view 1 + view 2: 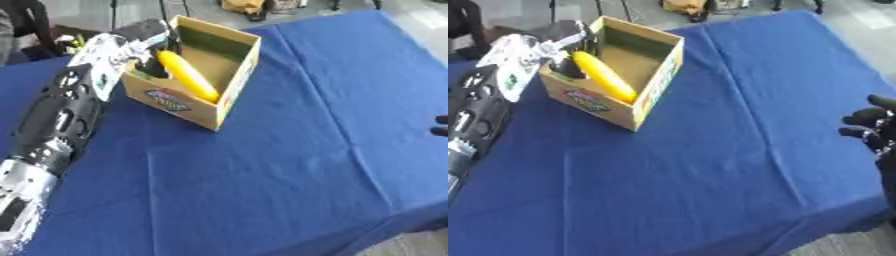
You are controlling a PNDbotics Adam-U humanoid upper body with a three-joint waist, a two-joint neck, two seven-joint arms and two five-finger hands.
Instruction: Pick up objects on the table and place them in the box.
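Yellow banana (pixel 186 75) is held over the open box (pixel 229 90) near the bench's (pixel 289 165) far left corner by left hand (pixel 149 52), fingers apparently curled round its upper end for release inside; right hand (pixel 872 130) idles at right edge, fingers relaxed, empty.

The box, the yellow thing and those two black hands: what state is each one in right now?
Box: open-topped, upright on the blue tablecloth.
Banana: over the box opening, held.
Left hand: at the box, fingers curled on the banana.
Right hand: idle at the table's right edge, holding nothing.
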